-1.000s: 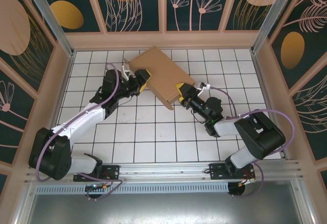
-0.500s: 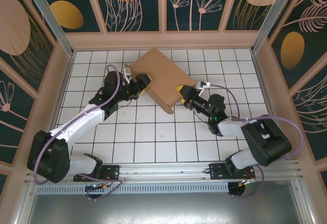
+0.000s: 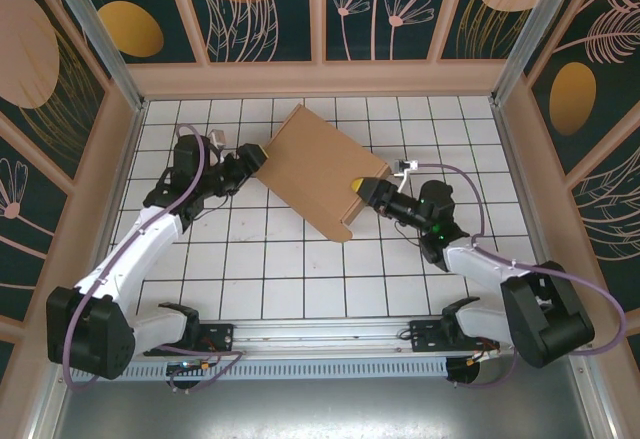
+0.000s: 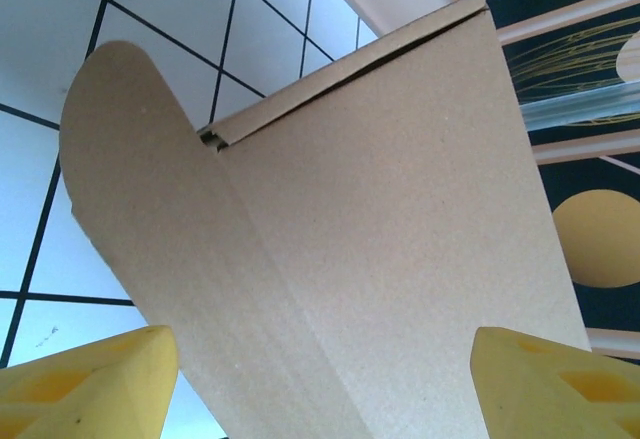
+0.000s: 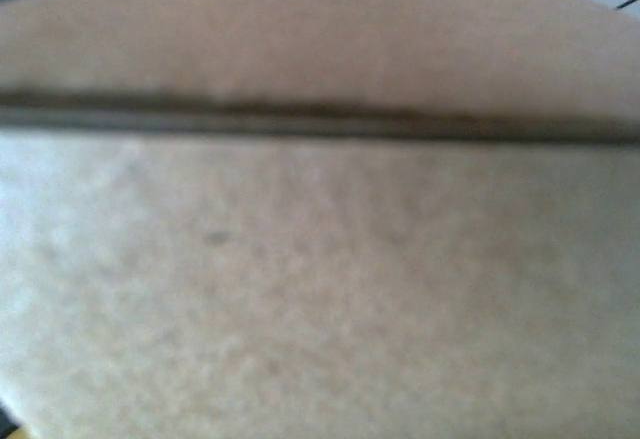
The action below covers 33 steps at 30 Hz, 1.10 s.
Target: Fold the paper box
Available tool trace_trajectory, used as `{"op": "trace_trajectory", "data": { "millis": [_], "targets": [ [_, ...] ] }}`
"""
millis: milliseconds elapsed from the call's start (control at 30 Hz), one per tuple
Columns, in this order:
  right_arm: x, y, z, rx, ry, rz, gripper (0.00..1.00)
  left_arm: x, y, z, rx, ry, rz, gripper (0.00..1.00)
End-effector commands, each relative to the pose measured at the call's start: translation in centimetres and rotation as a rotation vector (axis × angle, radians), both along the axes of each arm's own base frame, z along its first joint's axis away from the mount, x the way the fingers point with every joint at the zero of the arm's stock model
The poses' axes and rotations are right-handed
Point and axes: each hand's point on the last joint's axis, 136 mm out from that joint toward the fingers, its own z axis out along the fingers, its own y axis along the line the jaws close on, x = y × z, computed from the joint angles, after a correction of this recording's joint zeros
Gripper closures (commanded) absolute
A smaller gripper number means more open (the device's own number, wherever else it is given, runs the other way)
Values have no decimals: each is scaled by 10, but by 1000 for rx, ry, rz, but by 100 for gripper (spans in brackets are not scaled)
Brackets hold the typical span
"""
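Gripping plain brown paper box (image 3: 315, 169) right edge: right pincer (image 3: 362, 189); left pincer (image 3: 254, 157) spread wide, straddling flap (image 4: 130, 209).

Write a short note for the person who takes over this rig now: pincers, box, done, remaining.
Left pincer: open, at the left corner of the paper box, cardboard between its fingers.
Right pincer: at the box's right edge, one yellow finger on top; grip unclear.
Box: askew in the air above the middle of the table, top looks closed.
Done: body folded. Left: a rounded flap sticks out, probably to tuck in.
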Motion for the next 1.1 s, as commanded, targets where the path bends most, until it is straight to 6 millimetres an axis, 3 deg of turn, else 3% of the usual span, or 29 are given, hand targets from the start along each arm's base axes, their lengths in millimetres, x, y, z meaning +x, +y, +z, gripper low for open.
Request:
{"op": "trace_trajectory", "data": {
  "millis": [0,333,467,633,867,1067],
  "targets": [
    [-8,-4,10,-30,-103,20,65,-3,-7,-2,-6,13,-57,22],
    [-2,-4,30,89,-87,11,66,-25,-46,21,-273,-23,-149,21],
    [-2,2,35,140,-74,39,66,-30,-61,14,-294,9,-172,18],
    [-2,9,37,156,-67,56,66,-25,-66,6,-310,21,-165,17],
    [-5,12,60,243,-78,63,66,-23,-75,-12,-314,64,-178,17],
    [-16,33,76,330,-73,125,66,-12,-79,-9,-325,41,-168,17]
  ]
}}
